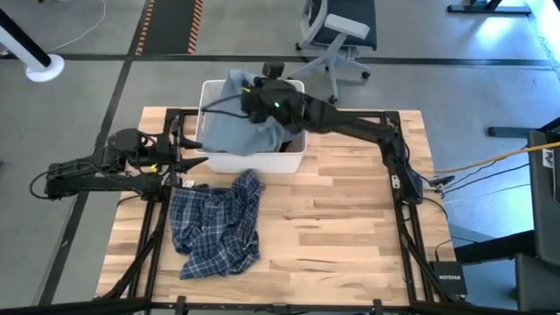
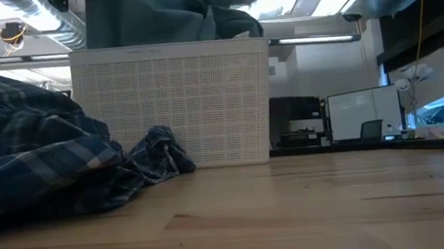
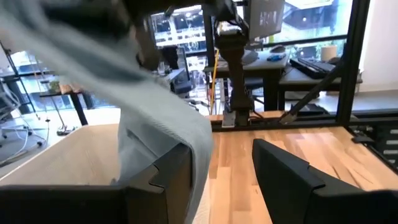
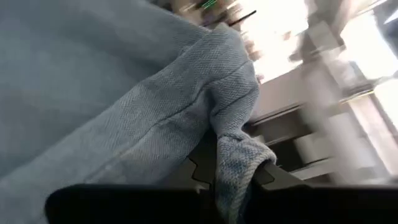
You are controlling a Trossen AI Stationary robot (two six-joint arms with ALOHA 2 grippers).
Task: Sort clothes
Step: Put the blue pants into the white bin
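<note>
Grey-blue piece point(image 1: 234, 122): hangs over white bin point(image 1: 254, 163), far centre.
Right pincer point(image 4: 233, 168): pinching its fold.
Left pincer point(image 3: 217, 180): spread, left of bin.
Advice: lift clear before swinging.
Plaid shirt point(image 1: 214, 223): near-left worktop point(image 1: 341, 227).

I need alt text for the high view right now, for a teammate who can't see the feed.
Seen from above, the right gripper, shut on a grey-blue garment, holds it over the white bin at the table's far edge. The left gripper waits open beside the bin. A blue-white plaid shirt lies crumpled on the wooden table.
</note>
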